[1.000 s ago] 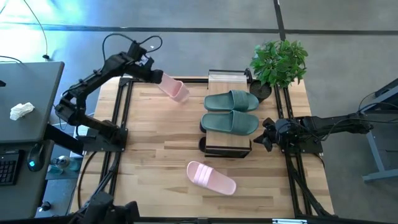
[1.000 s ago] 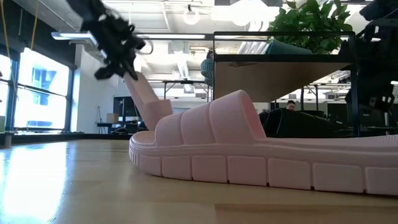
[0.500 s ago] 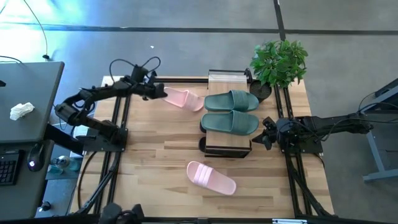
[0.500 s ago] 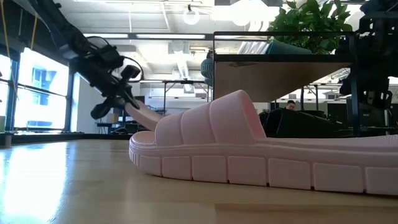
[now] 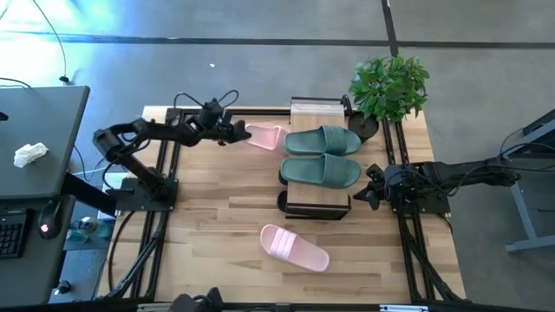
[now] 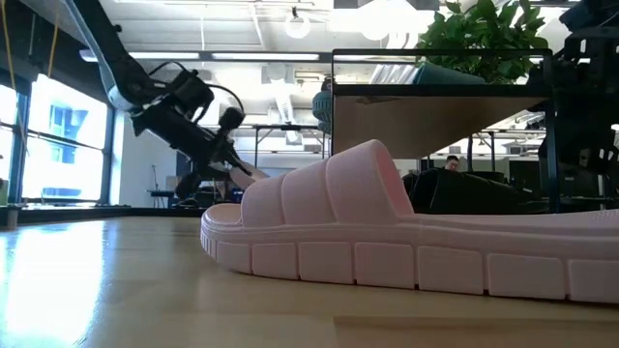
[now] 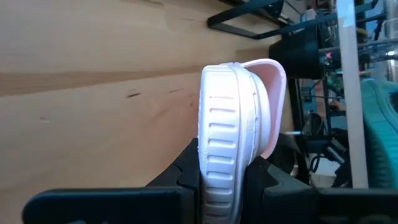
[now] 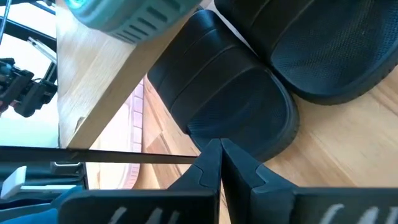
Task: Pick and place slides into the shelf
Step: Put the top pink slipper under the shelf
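My left gripper [image 5: 236, 133] is stretched low toward the shelf, shut on a pale pink slide [image 5: 267, 136] just left of the shelf's [image 5: 316, 201] far end. The other pink slide [image 5: 295, 247] lies sole-down on the table near its near edge. Two sage green slides [image 5: 323, 140] [image 5: 321, 171] rest on the shelf's top board. Two black slides [image 8: 230, 93] sit under that board. My right gripper [image 5: 368, 187] waits shut at the shelf's right side, its tips [image 8: 219, 152] close by a black slide's end. My left gripper pinches the pink slide's sole [image 7: 225, 163] at the end away from the strap, one finger [image 7: 186, 177] on each flat face. The fingers come level from the table's left, along the slide. It is held sole-down, pointing at the shelf. Whether it touches the table is hidden. My right gripper: I cannot tell whether its tips touch the black slide.
A potted plant [image 5: 390, 87] stands at the table's far right corner behind the shelf. Black frame rails run along the table's left and right sides. Bare wood lies between the shelf and the left arm's base.
My left gripper has come down from high over the far left corner and reached right toward the shelf, staying shut on the pink slide. The slide hung slanting below the fingers; it now lies level, low over the table, close to the shelf's left side.
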Controlling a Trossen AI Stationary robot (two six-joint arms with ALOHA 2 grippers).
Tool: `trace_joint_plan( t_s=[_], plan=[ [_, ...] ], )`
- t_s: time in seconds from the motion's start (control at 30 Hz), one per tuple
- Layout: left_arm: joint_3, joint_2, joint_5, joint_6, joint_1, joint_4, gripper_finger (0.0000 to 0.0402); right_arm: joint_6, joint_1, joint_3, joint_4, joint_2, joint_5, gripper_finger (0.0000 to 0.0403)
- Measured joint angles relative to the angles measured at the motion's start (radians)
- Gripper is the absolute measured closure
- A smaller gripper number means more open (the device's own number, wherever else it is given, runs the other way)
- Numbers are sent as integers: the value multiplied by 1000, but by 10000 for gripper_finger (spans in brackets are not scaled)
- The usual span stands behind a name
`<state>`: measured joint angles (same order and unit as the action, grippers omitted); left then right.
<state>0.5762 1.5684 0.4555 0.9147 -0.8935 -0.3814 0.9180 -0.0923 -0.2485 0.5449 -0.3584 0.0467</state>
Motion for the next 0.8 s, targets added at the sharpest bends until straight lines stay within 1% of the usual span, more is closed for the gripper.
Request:
trace_joint_plan(
  t_s=[0.13,0.27,0.4,0.6,0.8],
  plan=[
    [1,67,-45,40,56,-73,360,-2,0,0,0,0,9,403],
    [4,134,-60,75,98,-159,360,-2,0,0,0,0,11,403],
    [53,194,-60,77,134,-160,360,-2,0,0,1,0,15,403],
    [174,285,-43,51,183,-161,360,6,0,0,1,0,18,403],
    [253,347,-18,51,201,-133,360,24,0,0,1,0,38,403]
  ],
)
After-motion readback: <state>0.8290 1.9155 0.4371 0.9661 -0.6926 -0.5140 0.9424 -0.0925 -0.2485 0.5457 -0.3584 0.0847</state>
